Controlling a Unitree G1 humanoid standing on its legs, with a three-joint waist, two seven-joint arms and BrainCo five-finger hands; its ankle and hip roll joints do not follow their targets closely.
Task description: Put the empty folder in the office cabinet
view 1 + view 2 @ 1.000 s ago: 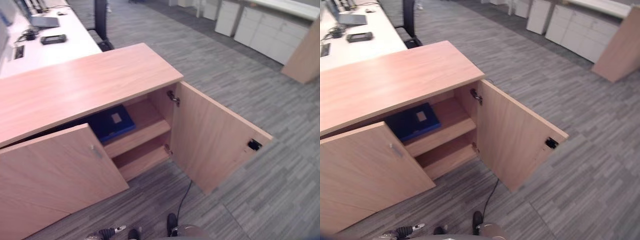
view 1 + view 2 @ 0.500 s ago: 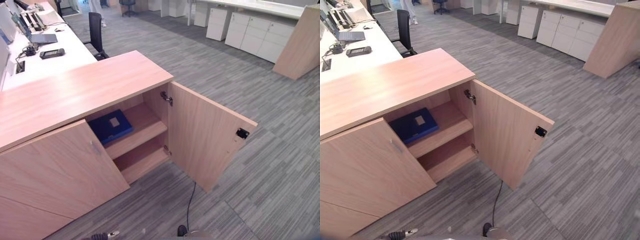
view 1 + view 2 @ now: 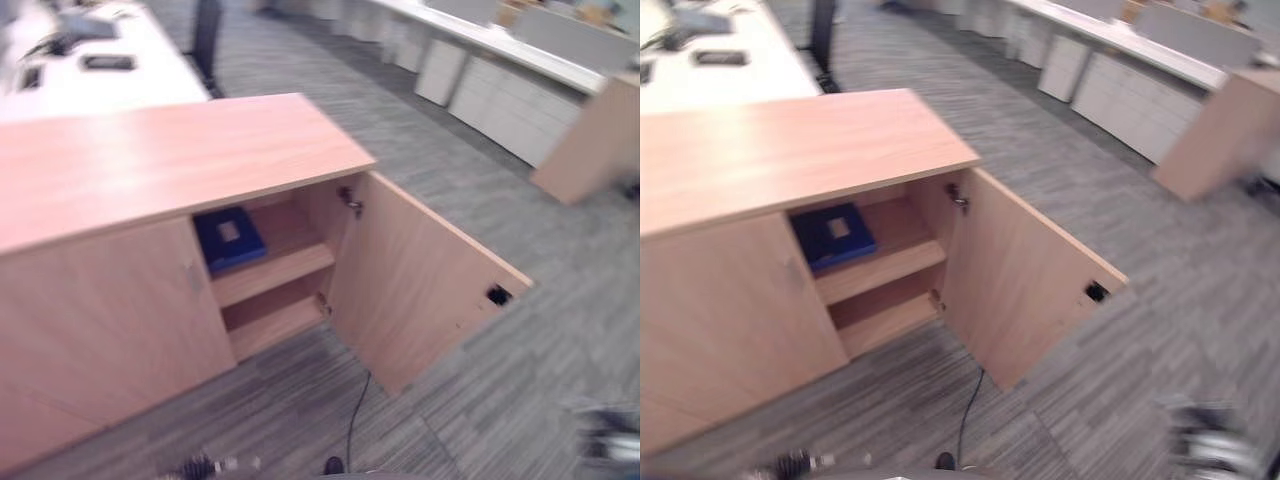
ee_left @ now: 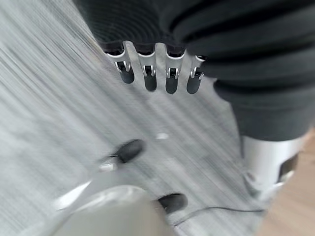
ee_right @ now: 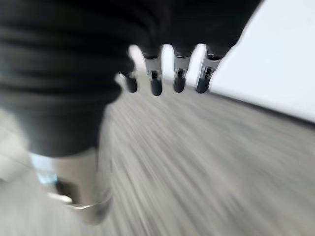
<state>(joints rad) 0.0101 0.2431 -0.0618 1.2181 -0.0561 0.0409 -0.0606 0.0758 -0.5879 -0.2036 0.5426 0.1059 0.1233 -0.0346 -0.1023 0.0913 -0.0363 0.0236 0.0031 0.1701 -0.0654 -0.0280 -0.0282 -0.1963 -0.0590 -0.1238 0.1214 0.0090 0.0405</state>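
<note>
A blue folder lies flat on the upper shelf of the wooden office cabinet. The cabinet's right door stands wide open, and its left door is closed. My left hand hangs low over the grey carpet with relaxed fingers and nothing in it. My right hand also hangs over the carpet, fingers relaxed and empty. It shows as a blur at the lower right of the eye views, well clear of the open door.
A white desk with devices and a black chair stand behind the cabinet. White drawer units and a wooden panel line the far right. Grey carpet lies in front of the cabinet.
The camera has swung, so the whole picture has shifted. My right hand now shows as a blur at the lower right. The folder and the open door have not moved.
</note>
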